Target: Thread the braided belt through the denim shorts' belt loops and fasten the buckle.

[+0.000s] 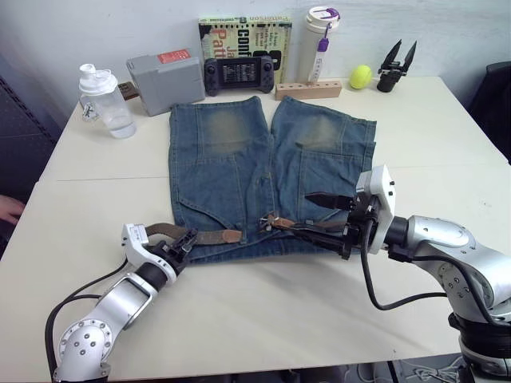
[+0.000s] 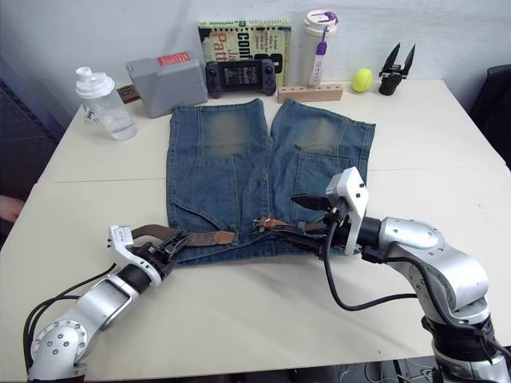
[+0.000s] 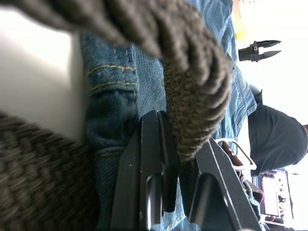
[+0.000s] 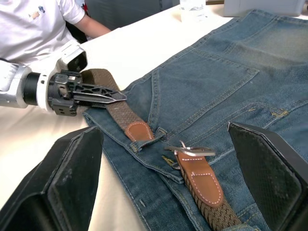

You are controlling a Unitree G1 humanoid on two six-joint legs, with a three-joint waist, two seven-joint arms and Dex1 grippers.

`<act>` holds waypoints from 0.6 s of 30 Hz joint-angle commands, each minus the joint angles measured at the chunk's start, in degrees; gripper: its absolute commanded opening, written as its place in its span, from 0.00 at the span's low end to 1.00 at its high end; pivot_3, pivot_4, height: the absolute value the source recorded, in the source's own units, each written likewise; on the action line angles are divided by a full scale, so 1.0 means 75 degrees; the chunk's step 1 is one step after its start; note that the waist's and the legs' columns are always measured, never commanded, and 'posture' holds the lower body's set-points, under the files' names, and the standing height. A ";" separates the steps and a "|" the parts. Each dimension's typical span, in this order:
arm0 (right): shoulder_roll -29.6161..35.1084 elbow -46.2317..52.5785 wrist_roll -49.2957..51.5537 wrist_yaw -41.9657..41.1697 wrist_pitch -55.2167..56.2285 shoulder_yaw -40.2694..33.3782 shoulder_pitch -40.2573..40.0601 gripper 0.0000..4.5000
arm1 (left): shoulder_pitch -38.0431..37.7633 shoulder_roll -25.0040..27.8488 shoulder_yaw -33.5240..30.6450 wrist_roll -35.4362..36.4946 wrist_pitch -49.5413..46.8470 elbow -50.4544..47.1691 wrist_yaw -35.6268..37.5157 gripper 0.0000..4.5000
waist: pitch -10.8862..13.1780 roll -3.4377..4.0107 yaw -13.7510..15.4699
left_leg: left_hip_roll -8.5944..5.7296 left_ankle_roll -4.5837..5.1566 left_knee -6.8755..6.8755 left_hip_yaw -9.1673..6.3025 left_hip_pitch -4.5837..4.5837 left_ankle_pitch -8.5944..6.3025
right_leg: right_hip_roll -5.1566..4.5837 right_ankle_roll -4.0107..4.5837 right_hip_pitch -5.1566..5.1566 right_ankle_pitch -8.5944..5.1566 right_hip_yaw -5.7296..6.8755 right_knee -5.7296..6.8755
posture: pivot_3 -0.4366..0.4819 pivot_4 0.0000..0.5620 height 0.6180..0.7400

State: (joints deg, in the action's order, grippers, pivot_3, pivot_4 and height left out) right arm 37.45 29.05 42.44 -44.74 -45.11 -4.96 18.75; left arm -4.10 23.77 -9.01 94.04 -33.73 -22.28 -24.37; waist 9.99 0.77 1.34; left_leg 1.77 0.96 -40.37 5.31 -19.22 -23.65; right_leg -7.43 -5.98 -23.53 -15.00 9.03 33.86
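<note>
Denim shorts (image 1: pixel 263 175) lie flat mid-table, waistband toward the near edge. Braided belt (image 1: pixel 209 236) runs along the waistband, long axis parallel to the near table edge, its tan tip (image 4: pixel 138 131) poking out just short of the buckle (image 4: pixel 191 150) at the fly. Left gripper (image 1: pixel 185 242) clamps the belt at the shorts' left corner; right gripper (image 4: pixel 168 159) is spread wide, straddling the buckle end. Tip lies left of the buckle, so the right arm is nearer for fastening.
</note>
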 commanded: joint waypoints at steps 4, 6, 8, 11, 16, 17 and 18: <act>-0.0133 0.0419 0.0317 0.0369 -0.0023 -0.0049 -0.0102 0.98 | -0.0031 0.0224 -0.0472 0.0021 -0.0057 -0.0751 -0.0495 0.00 | 0.0000 0.0000 -0.0001 | 0.0002 -0.0001 0.0000 -0.0003 0.0000 0.0001 | -0.0001 0.0000 0.0000 0.0000 -0.0001 0.0000 | 0.48 0.27 0.92; -0.0159 0.0452 0.0352 0.0431 -0.0034 -0.0030 -0.0117 0.98 | 0.0074 0.0216 -0.0469 -0.0073 -0.0002 -0.0926 -0.0747 0.00 | 0.0000 0.0000 0.0002 | 0.0002 -0.0001 0.0000 -0.0003 -0.0001 0.0001 | -0.0001 0.0000 -0.0001 0.0000 -0.0001 -0.0001 | 0.48 0.27 0.92; -0.0179 0.0484 0.0385 0.0488 -0.0039 -0.0014 -0.0136 0.98 | 0.0114 0.0269 -0.0441 -0.0118 -0.0018 -0.1087 -0.1003 0.00 | 0.0000 0.0000 0.0004 | 0.0002 -0.0001 0.0000 -0.0004 -0.0001 0.0001 | -0.0002 0.0000 -0.0001 0.0000 0.0000 -0.0001 | 0.48 0.27 0.92; -0.0211 0.0519 0.0452 0.0568 -0.0044 -0.0011 -0.0137 0.98 | 0.0162 0.0406 -0.0338 -0.0217 -0.0144 -0.1310 -0.1303 0.00 | 0.0000 0.0000 -0.0003 | 0.0002 -0.0001 0.0000 -0.0003 -0.0001 0.0001 | -0.0001 0.0000 -0.0001 0.0000 -0.0002 0.0000 | 0.48 0.27 0.92; -0.0232 0.0551 0.0514 0.0652 -0.0035 -0.0005 -0.0120 0.98 | 0.0368 0.0382 -0.0219 -0.0116 -0.0041 -0.1674 -0.2007 0.00 | 0.0000 0.0000 0.0011 | 0.0001 -0.0001 0.0003 -0.0003 0.0000 0.0001 | -0.0002 0.0000 -0.0002 0.0000 -0.0002 0.0000 | 0.48 0.27 0.92; -0.0235 0.0558 0.0515 0.0663 -0.0036 0.0002 -0.0115 0.98 | 0.0398 0.0403 -0.0190 -0.0124 -0.0049 -0.1714 -0.2106 0.00 | 0.0000 0.0000 0.0010 | 0.0001 -0.0001 0.0003 -0.0004 0.0000 0.0001 | -0.0002 0.0000 -0.0001 0.0000 -0.0002 0.0000 | 0.48 0.27 0.92; -0.0239 0.0566 0.0520 0.0673 -0.0041 0.0009 -0.0109 0.98 | 0.0422 0.0425 -0.0162 -0.0138 -0.0064 -0.1738 -0.2186 0.00 | 0.0000 0.0000 0.0008 | 0.0001 -0.0001 0.0003 -0.0003 0.0000 0.0001 | -0.0002 0.0000 -0.0001 0.0000 -0.0003 0.0000 | 0.48 0.27 0.92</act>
State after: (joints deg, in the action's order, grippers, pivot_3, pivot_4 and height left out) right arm 35.70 31.03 45.18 -39.98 -45.48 -4.72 17.66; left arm -1.37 26.46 -10.36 92.90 -34.51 -32.35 -39.70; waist 9.99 0.76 1.40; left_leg 1.78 0.95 -40.35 5.29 -19.22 -23.64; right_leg -7.44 -5.98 -23.54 -15.00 9.00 33.86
